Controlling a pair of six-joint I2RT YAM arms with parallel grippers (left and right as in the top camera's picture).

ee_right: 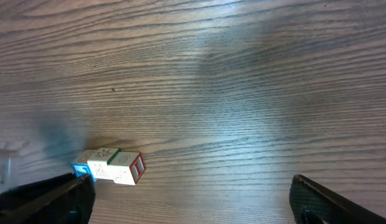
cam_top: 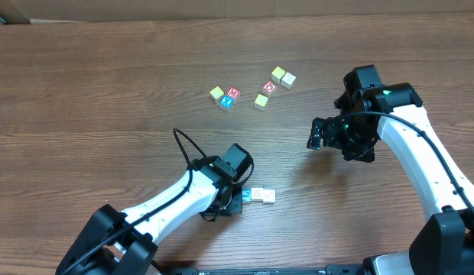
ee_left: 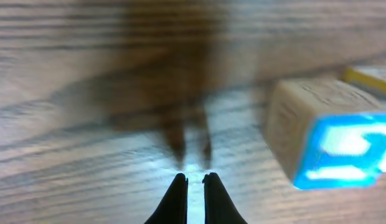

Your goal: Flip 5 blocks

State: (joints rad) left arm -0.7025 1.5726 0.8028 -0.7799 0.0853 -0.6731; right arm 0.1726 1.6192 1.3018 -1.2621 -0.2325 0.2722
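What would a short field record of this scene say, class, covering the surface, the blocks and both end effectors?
surface: wooden table
far blocks: several, loosely scattered mid-table
near row: short line of blocks lying touching
blue-faced block: at the row's end nearest the left end effector
left end effector: shut, empty, low beside the row
right end effector: open, holding nothing, apart from all blocks

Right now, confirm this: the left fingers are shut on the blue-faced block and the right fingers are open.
No. The left fingers are shut on nothing; the blue-faced block lies beside them, as the left wrist view shows. The right fingers are open.
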